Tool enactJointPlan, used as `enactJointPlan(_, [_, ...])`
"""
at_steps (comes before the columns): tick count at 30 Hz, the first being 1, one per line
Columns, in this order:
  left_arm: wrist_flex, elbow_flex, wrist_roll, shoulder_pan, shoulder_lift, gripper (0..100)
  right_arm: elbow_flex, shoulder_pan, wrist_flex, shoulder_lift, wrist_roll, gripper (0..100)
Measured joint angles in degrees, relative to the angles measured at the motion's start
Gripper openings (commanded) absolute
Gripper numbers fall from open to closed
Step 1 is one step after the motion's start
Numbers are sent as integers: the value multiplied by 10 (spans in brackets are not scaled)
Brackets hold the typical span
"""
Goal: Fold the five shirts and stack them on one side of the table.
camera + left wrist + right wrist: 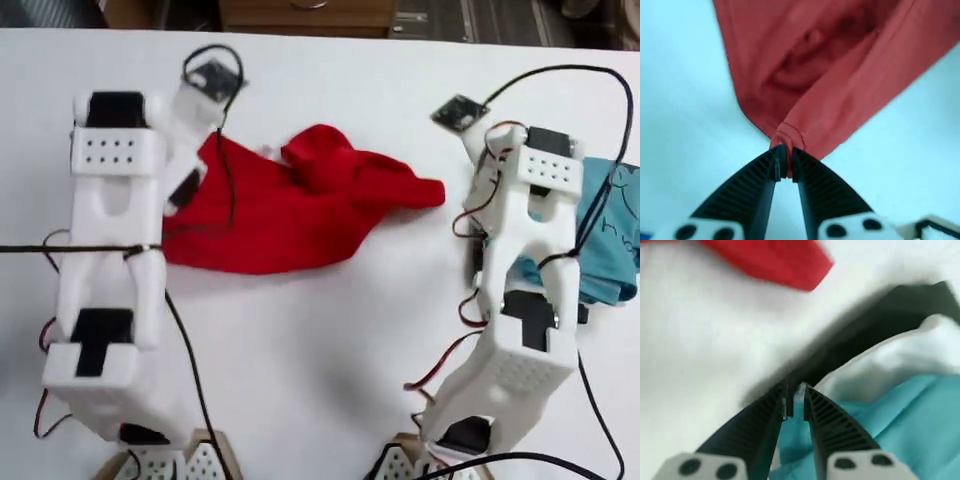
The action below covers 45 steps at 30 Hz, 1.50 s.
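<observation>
A red shirt (pixel 290 215) lies crumpled in the middle of the white table (pixel 330 350). My left gripper (pixel 785 162) is shut on a hemmed corner of the red shirt (pixel 840 75), at the shirt's left end (pixel 183 192) in the high view. At the table's right edge lies a stack with a teal shirt (pixel 610 240) on top. My right gripper (pixel 795 402) sits at the edge of that stack, jaws nearly together, over the teal shirt (pixel 900 410). White cloth (pixel 890 360) and black cloth (pixel 880 315) lie layered beside it. I cannot make out any cloth pinched there.
The right arm (pixel 530 250) covers part of the teal stack. Black and red cables trail beside both arms. A tip of the red shirt (pixel 775 260) lies some way beyond the right gripper. Bare table stretches in front of the red shirt.
</observation>
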State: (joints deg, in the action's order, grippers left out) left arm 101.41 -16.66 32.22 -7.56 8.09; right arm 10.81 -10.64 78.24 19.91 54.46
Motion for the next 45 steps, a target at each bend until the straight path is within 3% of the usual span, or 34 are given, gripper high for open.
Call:
enactJointPlan(5, [0,80,6,-29,-24,21,-4,62,-71,15,-54,56])
enactJointPlan(11, [0,97,28,-91,-24,21,-2,113,-179,92,-59,55])
enactJointPlan(15, [0,97,28,-101,-24,21,10,130,-192,135,-59,55])
enactJointPlan(20, [-4,98,28,-101,-24,21,11,129,-91,138,-43,53])
enactJointPlan(28, [-31,100,28,-102,-25,22,11,148,152,137,142,52])
enactJointPlan(38, [-42,113,28,-102,-25,22,11,111,184,40,168,54])
enactJointPlan(45, [-86,197,28,-102,-25,22,-62,157,184,-54,144,103])
